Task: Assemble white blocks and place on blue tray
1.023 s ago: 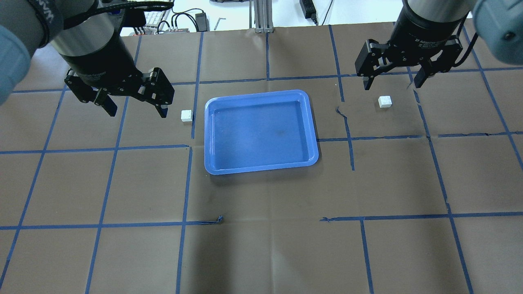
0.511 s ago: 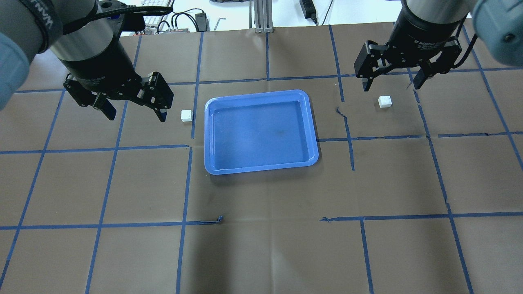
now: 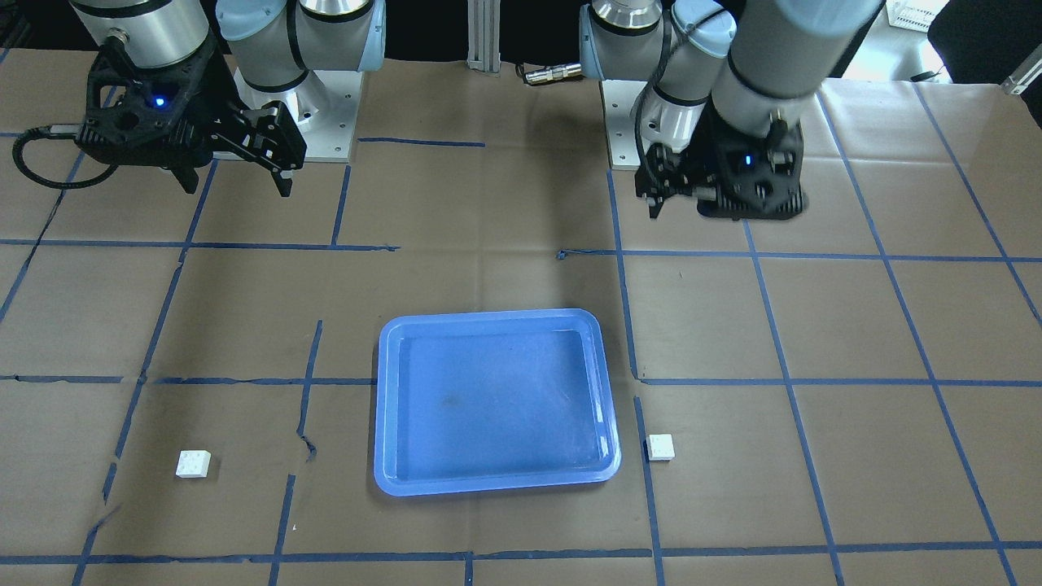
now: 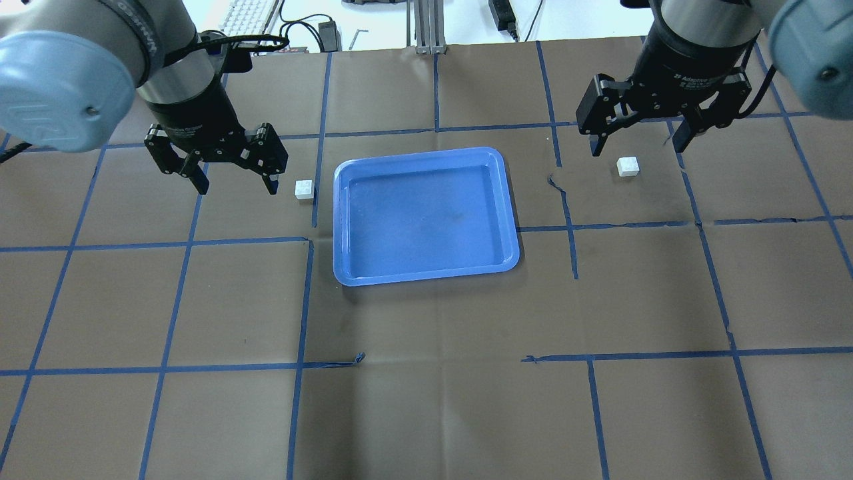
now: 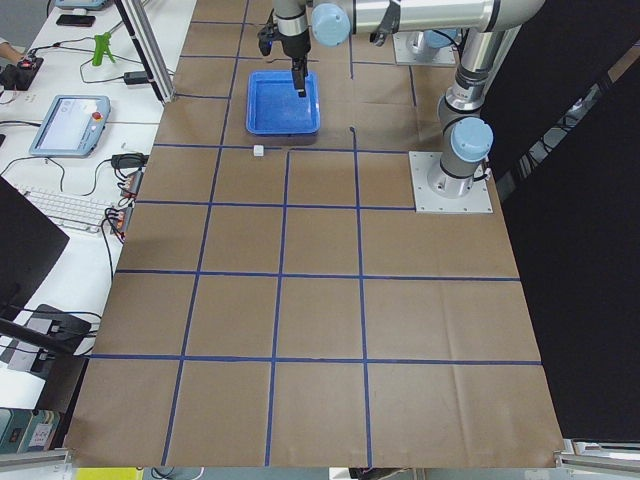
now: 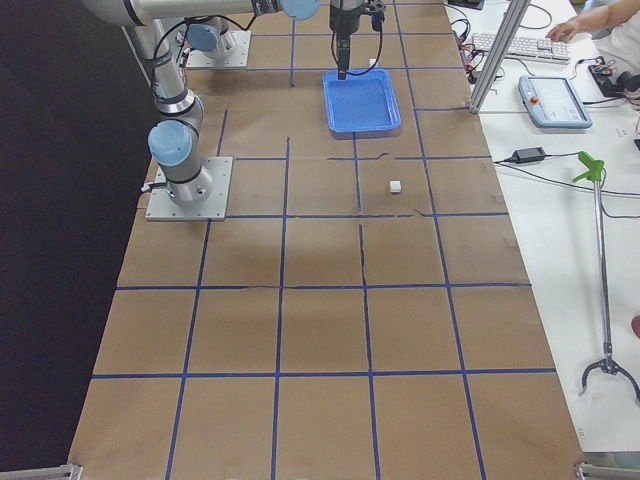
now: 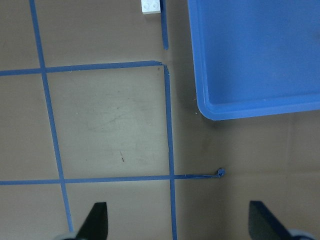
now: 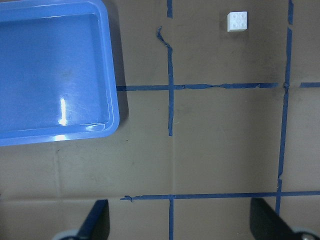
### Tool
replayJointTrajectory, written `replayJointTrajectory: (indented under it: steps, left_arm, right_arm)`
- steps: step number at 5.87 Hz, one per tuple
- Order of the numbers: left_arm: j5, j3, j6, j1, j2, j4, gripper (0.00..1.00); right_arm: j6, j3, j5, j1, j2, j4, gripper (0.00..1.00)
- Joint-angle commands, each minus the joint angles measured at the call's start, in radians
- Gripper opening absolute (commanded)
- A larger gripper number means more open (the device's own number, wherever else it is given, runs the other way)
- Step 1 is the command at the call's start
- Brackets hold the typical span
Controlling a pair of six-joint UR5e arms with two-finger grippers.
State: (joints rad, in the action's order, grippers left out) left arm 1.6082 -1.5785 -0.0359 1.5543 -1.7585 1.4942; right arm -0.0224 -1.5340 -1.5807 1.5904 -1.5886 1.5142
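I think the robot is only starting the job. It is reaching for the two blocks and is not holding either one. The tray (image 4: 426, 275) is sitting in the middle of the overhead view on the brown surface (image 4: 426, 400). Both blocks are lying outside it. The left block (image 4: 304, 189) is resting just beside the tray's left edge, with a strip of blue tape (image 7: 164, 30) between them. The right block (image 4: 628, 167) is lying well apart from the tray, in the upper right of that view.

The left arm (image 4: 190, 100) is hanging in the upper left. The left jaws are spread wide with nothing between them, up off the surface and a little to the left of the left block. The right arm (image 4: 693, 47) is hanging in the upper right. The right jaws are spread wide too and are gripping nothing. The right block is showing just below the gap between them.

Next, I think each arm is going to need to line up over its block, drop down and squeeze its sides. The left arm is going to need a small slide toward the tray first. After that, the blocks are going to need pushing together, bumps into bottom, and setting down in the tray.
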Motion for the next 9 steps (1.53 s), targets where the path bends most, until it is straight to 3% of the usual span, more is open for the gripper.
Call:
replayJointTrajectory:
  steps: [1, 3, 4, 6, 7, 8, 9]
  left_arm:
    - [-0.002, -0.011, -0.019, -0.011, -0.274, -0.41, 1.0]
    - [-0.007, -0.053, -0.024, -0.011, -0.376, -0.574, 1.0]
    - [-0.011, -0.09, -0.022, -0.011, -0.398, -0.66, 1.0]
    - [-0.01, -0.1, -0.032, -0.011, -0.401, -0.669, 0.99]
    - [-0.01, -0.097, -0.033, -0.011, -0.401, -0.67, 0.72]
    - [-0.01, -0.094, -0.036, -0.011, -0.4, -0.672, 0.39]
    - [-0.011, -0.094, -0.036, -0.011, -0.398, -0.672, 0.15]
  right_arm:
    - [0.18, -0.008, 0.001, -0.004, 0.001, 0.017, 1.0]
    - [0.473, -0.008, -0.001, -0.032, 0.013, 0.027, 1.0]
    - [0.773, -0.006, 0.002, -0.067, 0.027, 0.091, 1.0]
    - [1.255, 0.014, 0.013, -0.131, 0.108, 0.123, 0.99]
    - [1.474, 0.058, 0.016, -0.156, 0.161, 0.135, 0.99]
    - [1.631, 0.163, 0.078, -0.205, 0.252, 0.132, 0.99]
    - [1.733, 0.275, 0.103, -0.24, 0.362, 0.117, 0.99]
